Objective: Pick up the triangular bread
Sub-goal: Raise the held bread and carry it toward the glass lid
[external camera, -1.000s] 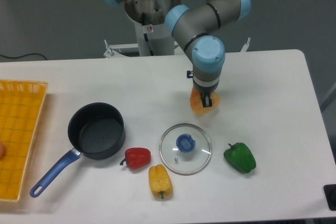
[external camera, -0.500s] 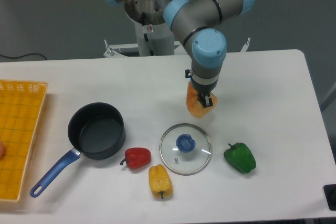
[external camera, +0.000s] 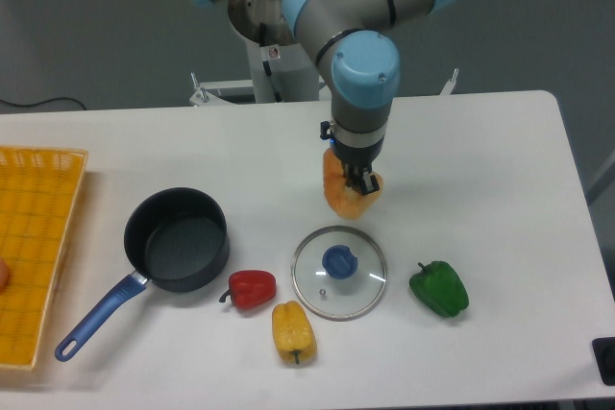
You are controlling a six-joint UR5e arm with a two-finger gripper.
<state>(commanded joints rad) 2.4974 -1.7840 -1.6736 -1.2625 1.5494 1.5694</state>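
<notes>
The triangular bread point(external camera: 348, 193) is pinched by the gripper point(external camera: 359, 182), whose dark fingers point(external camera: 366, 180) are seen pressed against the bread's upper right part. The fingers are largely covered by the wrist above them, and the top of the bread is hidden behind them, so the exact contact cannot be made out. The bread is clear of the white table point(external camera: 500, 170).

Just below the gripper a glass lid point(external camera: 339, 272) with a blue knob is laid flat. Below and to the right a green pepper point(external camera: 439, 288) is seen. Below and to the left a red pepper point(external camera: 252, 288) and a yellow pepper point(external camera: 293, 331) are lying close together. Further left a dark saucepan point(external camera: 177, 252) with a blue handle is placed. At the far left a yellow basket point(external camera: 38, 237) is cut off by the frame edge, and a small orange thing in it is only partly shown.
</notes>
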